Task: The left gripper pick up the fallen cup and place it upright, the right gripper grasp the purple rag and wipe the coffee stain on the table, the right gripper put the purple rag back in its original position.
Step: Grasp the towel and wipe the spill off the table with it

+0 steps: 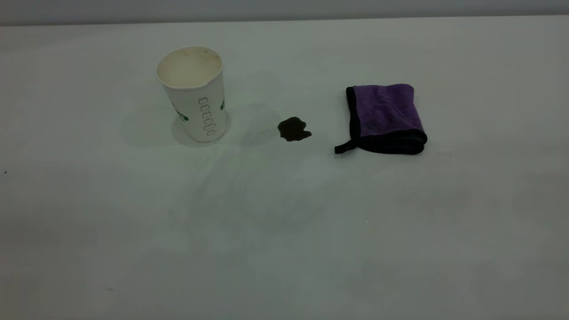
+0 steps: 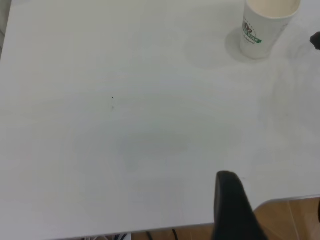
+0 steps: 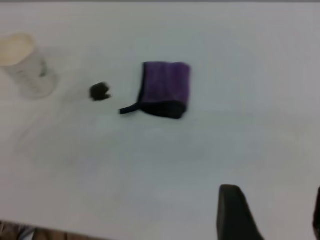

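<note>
The cup (image 1: 192, 94) stands upright at the table's (image 1: 284, 244) left, so that step looks done. To its right the coffee stain (image 1: 294, 129) is unwiped, with the purple rag (image 1: 385, 118) folded just beyond it. Both grippers sit back from everything; both are spread.

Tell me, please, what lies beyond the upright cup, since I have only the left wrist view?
Observer: A coffee stain sits on the table between the cup and a folded purple rag, touching neither.
Operator: Does the right gripper hold that rag?
Observer: No. The right gripper is open and well back from it, near the table's edge.
Operator: Can the exterior view see my left gripper?
Observer: No, neither arm appears there.
</note>
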Motion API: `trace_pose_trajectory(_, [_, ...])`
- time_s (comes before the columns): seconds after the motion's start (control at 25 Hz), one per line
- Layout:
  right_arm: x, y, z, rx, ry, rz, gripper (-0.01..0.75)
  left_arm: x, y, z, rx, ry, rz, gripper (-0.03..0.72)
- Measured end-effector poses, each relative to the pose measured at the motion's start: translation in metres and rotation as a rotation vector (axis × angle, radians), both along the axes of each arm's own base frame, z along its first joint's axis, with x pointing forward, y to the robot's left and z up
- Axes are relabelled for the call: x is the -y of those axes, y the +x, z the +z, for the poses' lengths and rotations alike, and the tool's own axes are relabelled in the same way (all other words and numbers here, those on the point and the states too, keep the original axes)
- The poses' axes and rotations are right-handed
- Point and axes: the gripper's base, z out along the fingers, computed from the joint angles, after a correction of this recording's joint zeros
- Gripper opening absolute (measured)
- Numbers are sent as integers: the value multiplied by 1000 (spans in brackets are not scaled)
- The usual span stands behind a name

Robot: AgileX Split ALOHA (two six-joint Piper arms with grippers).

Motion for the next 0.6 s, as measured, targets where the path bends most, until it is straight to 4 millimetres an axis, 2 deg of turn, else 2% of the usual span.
trace_pose_trajectory(0.16, [-7, 38, 21, -15, -72, 133, 550, 0, 0, 0, -1, 0, 0, 470])
trace_pose_trajectory(0.24, [-12, 62, 26, -29, -75, 207, 584, 0, 0, 0, -1, 0, 0, 470])
trace_pose_trajectory(0.44, [-25, 119, 11, -122, -33, 379, 587, 0, 0, 0, -1, 0, 0, 470])
trace_pose_trajectory(0.6, [-32, 167, -16, -208, 46, 426, 586, 0, 0, 0, -1, 0, 0, 470])
